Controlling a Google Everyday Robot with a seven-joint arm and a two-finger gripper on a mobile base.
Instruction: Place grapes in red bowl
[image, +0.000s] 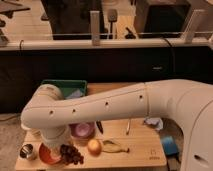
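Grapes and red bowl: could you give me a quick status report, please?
Gripper well above the red bowl, fingers hidden by the arm. Grapes held in the air beside the bowl's right rim, not in. Onion just right of the grapes.
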